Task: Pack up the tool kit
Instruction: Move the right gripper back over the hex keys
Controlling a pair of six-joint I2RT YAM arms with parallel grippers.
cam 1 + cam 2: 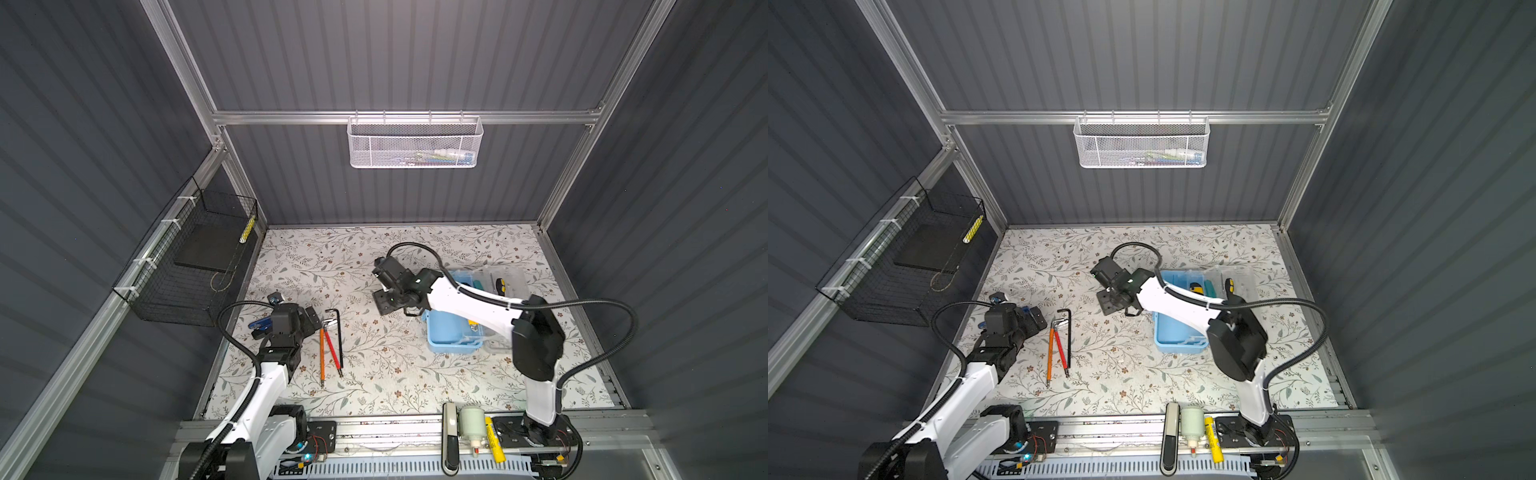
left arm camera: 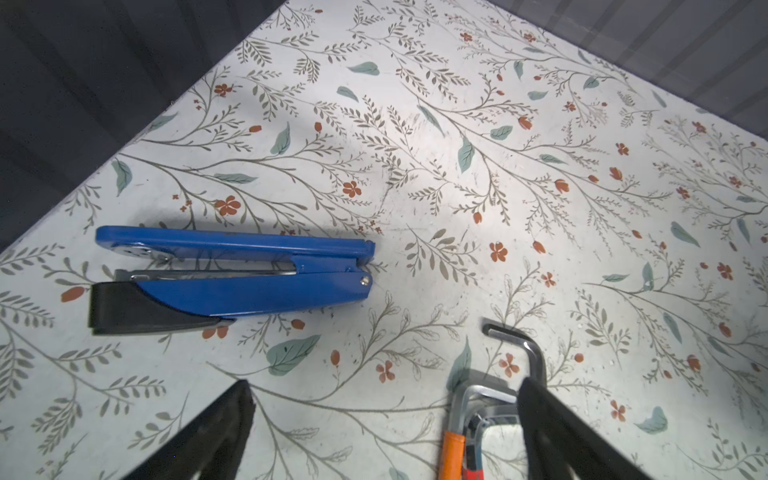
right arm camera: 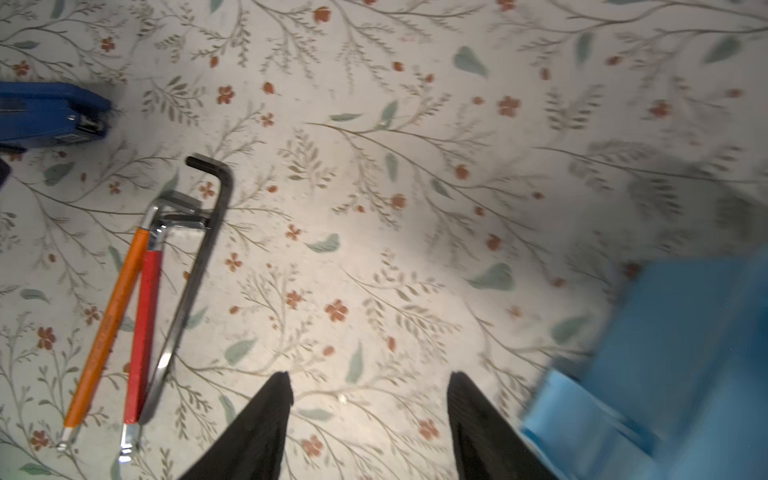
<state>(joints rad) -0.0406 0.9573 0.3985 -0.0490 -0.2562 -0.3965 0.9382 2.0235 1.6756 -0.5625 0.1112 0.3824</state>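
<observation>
Left end effector at 9 o'clock of the tabletop, jaws wide apart, empty. Right end effector near centre, pointing toward 10 o'clock, jaws parted, empty.

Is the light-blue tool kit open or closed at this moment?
Open. In a top view the tool kit shows its blue inside, and its see-through lid lies swung back beside it.

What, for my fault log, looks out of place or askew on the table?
The blue stapler lies tipped on its side. The three hex keys lie loose, bent ends crossing, outside the open tool kit. Nothing looks spilled or broken.
</observation>
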